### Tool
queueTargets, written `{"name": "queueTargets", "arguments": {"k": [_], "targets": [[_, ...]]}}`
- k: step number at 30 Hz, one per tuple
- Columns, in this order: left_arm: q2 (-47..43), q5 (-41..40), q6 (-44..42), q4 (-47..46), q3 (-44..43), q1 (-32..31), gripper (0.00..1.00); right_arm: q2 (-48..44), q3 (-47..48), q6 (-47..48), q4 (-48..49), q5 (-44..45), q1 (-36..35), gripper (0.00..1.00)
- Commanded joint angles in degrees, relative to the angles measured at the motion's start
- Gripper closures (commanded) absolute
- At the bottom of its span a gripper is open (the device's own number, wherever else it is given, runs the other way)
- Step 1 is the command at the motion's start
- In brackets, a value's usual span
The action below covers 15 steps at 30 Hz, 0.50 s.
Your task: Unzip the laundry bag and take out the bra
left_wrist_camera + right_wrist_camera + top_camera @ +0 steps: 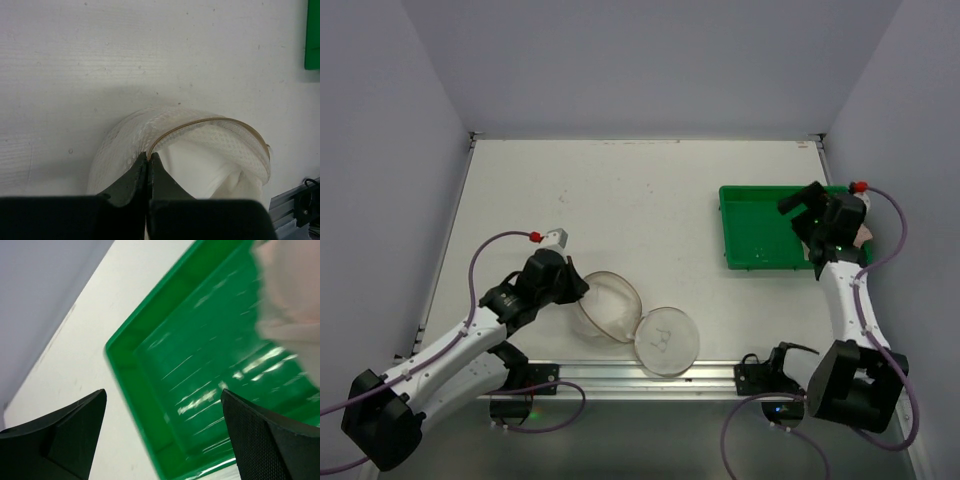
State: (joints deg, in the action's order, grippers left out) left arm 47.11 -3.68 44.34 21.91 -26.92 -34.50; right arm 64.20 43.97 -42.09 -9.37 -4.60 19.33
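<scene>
1. Pale walls close round a white table (620, 200), seen from above with both arm bases along the bottom edge
2. Lower left of centre, the left jaws are together, pinched on the beige zip rim (210, 122) of the laundry bag (608, 305). The bag lies unzipped with its mouth gaping toward lower right, and its flat face (667, 340) with the sketch is folded out on the table beside it
3. The left wrist view looks into that mouth and shows only white mesh, which the top view cannot show
4. Upper right, the right jaws stand wide apart, holding nothing, over the green tray (760, 235)
5. A pale pink soft thing (863, 238) lies at the tray's right end, just right of those jaws and well apart from the bag. From above the arm half hides it, and the right wrist view shows it blurred at upper right. It is probably the bra, with the right arm nearer
</scene>
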Motion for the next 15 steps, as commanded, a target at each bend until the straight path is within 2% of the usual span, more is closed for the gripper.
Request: {"name": "queueTargets", "arguments": {"k": [1, 2, 4, 5, 7, 8, 9, 11, 15], "targets": [[-0.1, -1.0, -0.5, -0.5, -1.5, 0.4, 1.00, -4.3, -0.3, 7.4, 3.3, -6.5, -11.5, 0.03], [0.2, -1.1, -0.6, -0.6, -1.7, 0.4, 1.00, -4.9, -1.1, 9.2, 3.9, -7.9, -17.9, 0.03], [0.5, -1.2, -0.7, -0.5, -1.9, 0.5, 1.00, -7.2, -2.4, 9.2, 5.8, -9.0, -24.7, 0.04], [0.7, -1.3, -0.6, -0.4, -1.9, 0.4, 1.00, -7.9, -3.9, 9.2, 6.8, -9.6, -31.5, 0.06], [0.7, -1.5, -0.3, -0.6, -1.8, 0.4, 1.00, -8.9, -4.8, 8.8, 8.7, -8.4, -39.0, 0.08], [0.7, -1.5, -0.3, -0.9, -1.7, 0.5, 1.00, -8.9, -5.3, 8.8, 9.0, -7.0, -46.4, 0.09], [0.7, -1.6, -0.2, -0.8, -1.6, 0.5, 1.00, -8.7, -5.5, 8.8, 10.9, -6.2, -50.1, 0.09], [0.8, -1.8, 0.0, -0.6, -1.6, 0.4, 1.00, -7.0, -5.1, 9.0, 12.2, -4.5, -59.3, 0.10], [0.5, -1.9, 0.1, -0.4, -1.4, 0.4, 1.00, 0.0, -1.3, 10.7, 12.4, 0.2, -71.1, 0.11]]}}
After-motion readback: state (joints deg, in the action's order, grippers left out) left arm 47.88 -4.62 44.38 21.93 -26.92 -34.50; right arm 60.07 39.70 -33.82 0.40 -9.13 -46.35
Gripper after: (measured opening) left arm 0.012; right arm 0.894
